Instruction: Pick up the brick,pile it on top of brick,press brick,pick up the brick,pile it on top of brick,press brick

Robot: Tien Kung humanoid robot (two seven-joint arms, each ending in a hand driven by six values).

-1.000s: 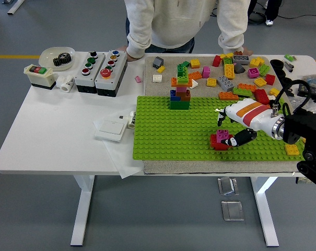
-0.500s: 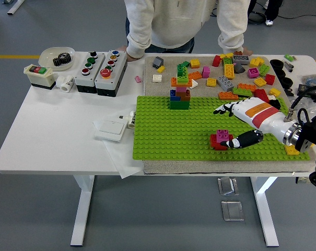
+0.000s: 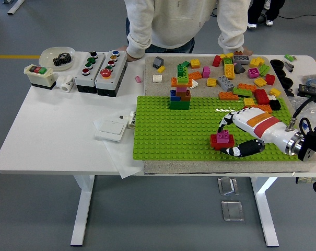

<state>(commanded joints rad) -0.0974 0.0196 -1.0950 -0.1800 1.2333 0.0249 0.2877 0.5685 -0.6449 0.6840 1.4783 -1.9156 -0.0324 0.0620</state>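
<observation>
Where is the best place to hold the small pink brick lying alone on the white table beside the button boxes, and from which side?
Probably from above, pinching the two long sides of the pink brick. It lies flat and low on the table, with the button box close on its left, so a side approach has little room.

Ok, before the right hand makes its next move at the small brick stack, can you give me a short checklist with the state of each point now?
1. Magenta brick sits on red brick: ok.
2. Magenta brick fully pressed down: cannot tell.
3. Stack stands on the green baseplate: ok.
4. Right hand is at the stack, fingers around it: ok.
5. Loose bricks available behind the baseplate: ok.
6. Person's hand rests at the far table edge, away from the stack: ok.
</observation>
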